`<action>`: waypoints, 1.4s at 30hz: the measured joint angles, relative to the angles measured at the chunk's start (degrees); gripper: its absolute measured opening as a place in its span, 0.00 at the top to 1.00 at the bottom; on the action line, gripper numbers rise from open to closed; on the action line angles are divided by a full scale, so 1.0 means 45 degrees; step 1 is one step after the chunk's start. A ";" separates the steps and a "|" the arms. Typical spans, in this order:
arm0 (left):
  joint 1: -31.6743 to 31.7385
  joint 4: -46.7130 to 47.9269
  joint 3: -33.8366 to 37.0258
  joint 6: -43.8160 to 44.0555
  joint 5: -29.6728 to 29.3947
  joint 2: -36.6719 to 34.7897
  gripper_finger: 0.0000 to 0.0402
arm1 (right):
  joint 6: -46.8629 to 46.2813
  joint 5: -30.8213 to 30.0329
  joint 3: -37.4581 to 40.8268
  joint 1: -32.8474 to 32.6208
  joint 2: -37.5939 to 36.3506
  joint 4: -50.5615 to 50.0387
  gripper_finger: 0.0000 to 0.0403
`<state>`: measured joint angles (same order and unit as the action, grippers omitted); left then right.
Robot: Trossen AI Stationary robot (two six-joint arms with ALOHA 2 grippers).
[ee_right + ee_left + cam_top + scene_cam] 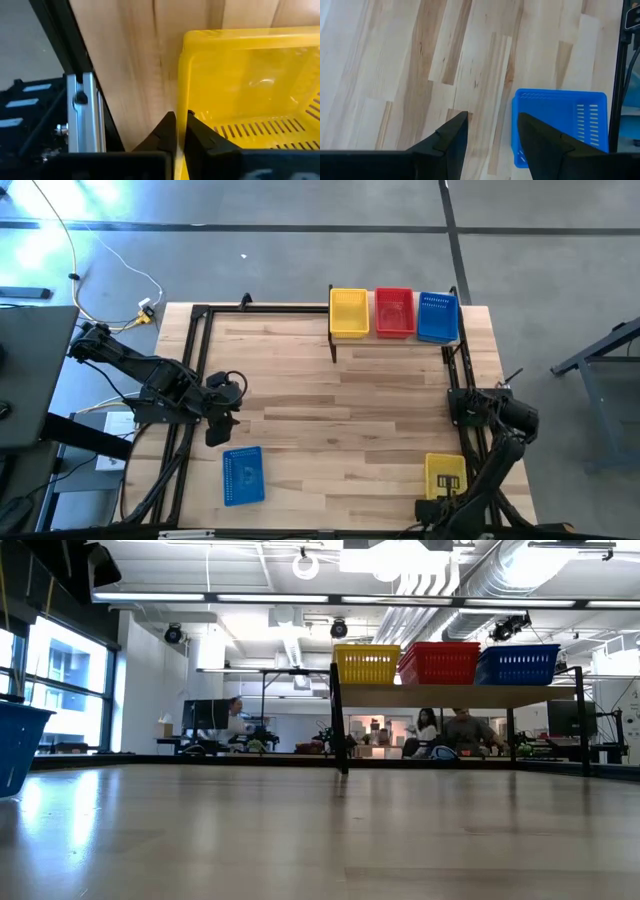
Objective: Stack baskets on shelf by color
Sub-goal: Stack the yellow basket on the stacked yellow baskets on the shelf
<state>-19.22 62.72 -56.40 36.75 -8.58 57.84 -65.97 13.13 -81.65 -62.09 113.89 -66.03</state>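
- While three stacks already sit side by side on the shelf (392,340) at the far edge of the bench (340,420), two baskets lie loose at the near side.
- On the shelf stand the yellow stack (348,312), the red stack (394,312) and the blue stack (438,317), in that order from left to right in the overhead view, each with its long axis running from the near edge to the far edge of the bench; the low view shows them level and close together, with people seated in the room behind.
- A loose blue basket (243,475) lies near the front left, open side up, long axis running near to far, slightly turned.
- The left gripper (490,145) hangs just beside that basket toward mid-bench, jaws apart and holding nothing.
- A loose yellow basket (446,476) sits at the front right, beside the black frame rail.
- The right gripper (180,131) is at this basket's rim, jaws closed to a thin gap with the yellow wall pinched between them.
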 joint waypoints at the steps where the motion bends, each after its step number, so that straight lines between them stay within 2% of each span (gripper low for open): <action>1: 0.0000 0.0005 0.0000 -0.0070 0.0000 0.0000 0.60 | 0.0004 0.0003 0.0000 0.0169 0.0000 0.0009 0.97; 4: 0.0000 0.0005 0.0000 -0.0077 0.0000 0.0000 0.60 | 0.0011 -0.0009 -0.0081 0.0818 -0.0010 -0.0002 0.99; 10: 0.0000 0.0008 0.0000 -0.0115 0.0000 0.0000 0.60 | 0.0166 -0.0994 -0.1037 0.2223 -0.0044 -0.0303 1.00; 21: 0.0000 0.0010 0.0000 -0.0762 0.0005 0.0000 0.60 | 0.2099 -0.3004 -0.3456 0.4828 -0.0058 -0.1805 1.00; 27: 0.0000 0.0024 0.0000 -0.1028 0.0005 0.0000 0.60 | 0.3440 -0.4422 -0.4973 0.6379 -0.0063 -0.2529 1.00; 33: 0.0000 0.0090 0.0000 -0.1214 0.0014 0.0000 0.60 | 0.5219 -0.5253 -0.6393 0.7777 -0.0063 -0.3254 1.00; 42: 0.0000 0.0141 0.0000 -0.1218 0.0097 0.0000 0.60 | 0.8402 -0.7657 -0.9032 0.9428 -0.0063 -0.4227 1.00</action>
<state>-19.22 63.35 -56.40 31.27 -8.14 57.84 -28.16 -21.33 -122.29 -19.66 113.60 -85.05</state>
